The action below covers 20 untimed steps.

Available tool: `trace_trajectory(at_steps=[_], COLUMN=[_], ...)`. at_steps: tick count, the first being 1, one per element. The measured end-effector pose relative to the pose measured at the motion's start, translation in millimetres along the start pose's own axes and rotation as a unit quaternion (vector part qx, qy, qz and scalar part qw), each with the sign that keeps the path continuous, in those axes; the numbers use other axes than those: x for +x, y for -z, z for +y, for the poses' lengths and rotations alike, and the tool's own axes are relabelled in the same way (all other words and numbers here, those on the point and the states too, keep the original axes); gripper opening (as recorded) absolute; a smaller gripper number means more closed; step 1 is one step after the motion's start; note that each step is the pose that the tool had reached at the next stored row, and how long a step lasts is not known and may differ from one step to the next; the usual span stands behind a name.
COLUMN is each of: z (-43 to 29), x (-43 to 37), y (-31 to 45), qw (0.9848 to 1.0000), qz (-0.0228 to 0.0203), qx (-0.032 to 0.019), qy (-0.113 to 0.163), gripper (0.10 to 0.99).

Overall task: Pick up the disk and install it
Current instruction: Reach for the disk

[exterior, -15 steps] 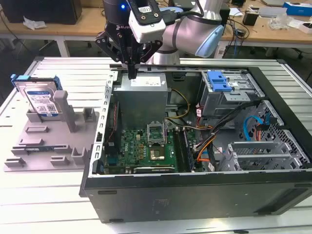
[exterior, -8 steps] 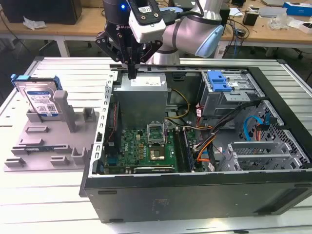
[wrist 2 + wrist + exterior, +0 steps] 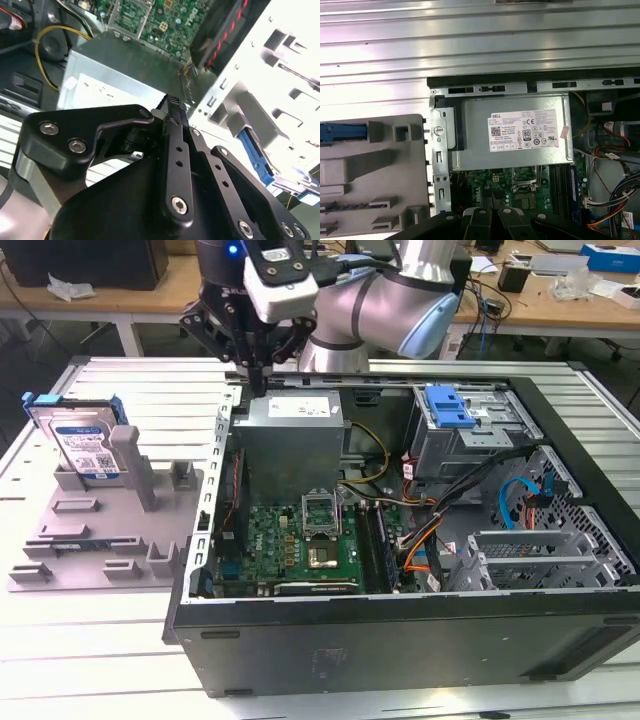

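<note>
The disk (image 3: pixel 85 445) stands upright on its edge in a grey fixture (image 3: pixel 100 540) at the exterior view's left, its white-and-blue label facing the camera and a blue rail around it. In the first wrist view its blue rail (image 3: pixel 342 132) shows on the grey fixture (image 3: pixel 375 170). My gripper (image 3: pixel 258 378) hangs over the open computer case's rear corner, beside the power supply (image 3: pixel 290 425), well to the right of the disk. Its black fingers (image 3: pixel 172 107) are shut together with nothing between them.
The open computer case (image 3: pixel 400 630) lies on its side on a slatted metal table (image 3: pixel 90 680). Inside are a green motherboard (image 3: pixel 300 540), loose cables (image 3: pixel 450 515) and a drive cage with a blue latch (image 3: pixel 448 405). Workbenches stand behind.
</note>
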<state>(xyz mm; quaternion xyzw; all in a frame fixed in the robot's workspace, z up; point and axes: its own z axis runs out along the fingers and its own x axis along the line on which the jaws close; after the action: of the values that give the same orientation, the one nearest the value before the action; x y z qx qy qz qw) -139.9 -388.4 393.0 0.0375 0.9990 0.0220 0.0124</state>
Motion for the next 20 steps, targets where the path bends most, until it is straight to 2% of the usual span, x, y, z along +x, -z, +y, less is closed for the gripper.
trace_trajectory(at_steps=[7, 11, 13, 20], z=[12.2, 21.4, 26.2, 31.2], x=[33.4, 58.5, 73.9, 106.0], y=[-1.2, -2.3, -3.0, -4.5], qw=[1.0000, 1.0000, 1.0000, 1.0000], qz=[0.0000, -0.0001, 0.0000, 0.0000], qx=[0.0000, -0.0001, 0.0000, -0.0001], qy=[0.000, 0.000, 0.000, 0.000], gripper=[0.106, 0.106, 0.106, 0.106])
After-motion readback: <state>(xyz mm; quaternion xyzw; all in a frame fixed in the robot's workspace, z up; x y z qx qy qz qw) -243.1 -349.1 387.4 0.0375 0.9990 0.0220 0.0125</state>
